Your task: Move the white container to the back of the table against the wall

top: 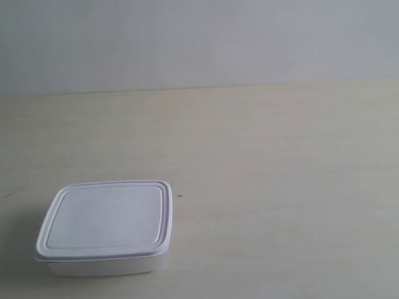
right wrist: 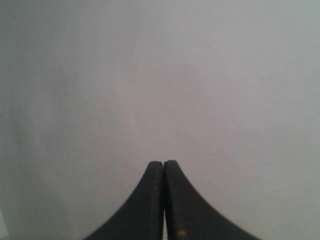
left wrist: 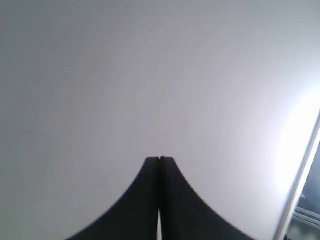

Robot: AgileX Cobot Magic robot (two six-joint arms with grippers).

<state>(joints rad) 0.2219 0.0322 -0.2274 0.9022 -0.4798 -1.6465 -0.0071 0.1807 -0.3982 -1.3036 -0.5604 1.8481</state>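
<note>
Nothing readable can be found here tbh: no text, label, brand or number. The white container [top: 106, 219] is seen unprinted. Only a tiny cross-like speck [top: 180, 196] is spotted on the table [top: 280, 187], too small to be made out.

Lab-like setup: bare table [top: 280, 187], blank wall [top: 199, 43]

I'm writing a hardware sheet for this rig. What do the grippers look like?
The left gripper has two matte black jaws, flat-tipped and flaring outward in a smooth curve toward the base. The right gripper looks the same, with a small pale speck low on one jaw. No cables, labels or arm links show.
</note>
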